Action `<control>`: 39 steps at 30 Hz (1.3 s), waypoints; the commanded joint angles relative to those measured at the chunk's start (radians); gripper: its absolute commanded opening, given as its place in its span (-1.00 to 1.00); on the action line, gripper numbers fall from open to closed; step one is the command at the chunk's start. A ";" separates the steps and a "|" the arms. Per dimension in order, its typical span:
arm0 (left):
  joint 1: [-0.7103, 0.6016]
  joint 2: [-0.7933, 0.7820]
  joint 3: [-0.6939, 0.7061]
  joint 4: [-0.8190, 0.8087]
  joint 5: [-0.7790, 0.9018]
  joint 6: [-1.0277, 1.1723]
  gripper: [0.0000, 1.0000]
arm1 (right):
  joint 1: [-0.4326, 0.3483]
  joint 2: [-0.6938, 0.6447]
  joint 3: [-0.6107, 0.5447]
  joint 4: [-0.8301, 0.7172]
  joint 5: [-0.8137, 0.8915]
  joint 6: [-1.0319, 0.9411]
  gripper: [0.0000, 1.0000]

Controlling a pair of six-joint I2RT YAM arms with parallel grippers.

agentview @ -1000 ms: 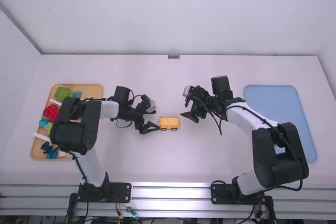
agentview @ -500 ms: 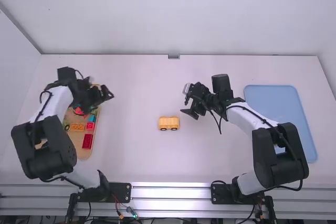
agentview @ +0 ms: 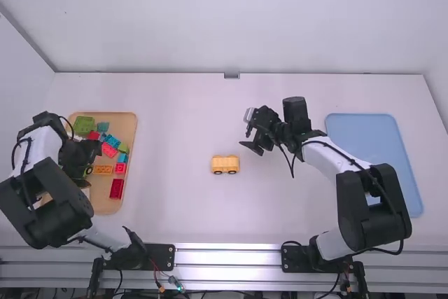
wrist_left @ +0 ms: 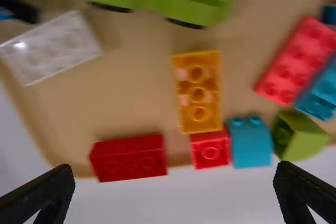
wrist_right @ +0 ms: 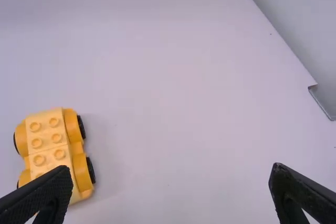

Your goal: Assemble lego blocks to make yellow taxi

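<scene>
Yellow wheeled base: upright near the middle of the counter, apart from both pincers; its studs are bare on top.
Done: the taxi's lower part, by my judgement, wheels included.
Left to do: the upper body, probably at least one more layer on those studs; how many bricks, I cannot tell.
Orange brick: lying in the wooden tray among other colours, a likely next part.
Left pincer: spread wide over the wooden tray, with nothing between its fingers.
Right pincer: also wide and unladen, above the counter to the right of the base.
Overall: roughly midway, as I judge it.
</scene>
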 commanded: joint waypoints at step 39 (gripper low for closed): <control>-0.175 0.209 -0.058 0.179 -0.167 -0.181 0.39 | 0.053 -0.003 0.004 0.003 0.033 0.074 0.97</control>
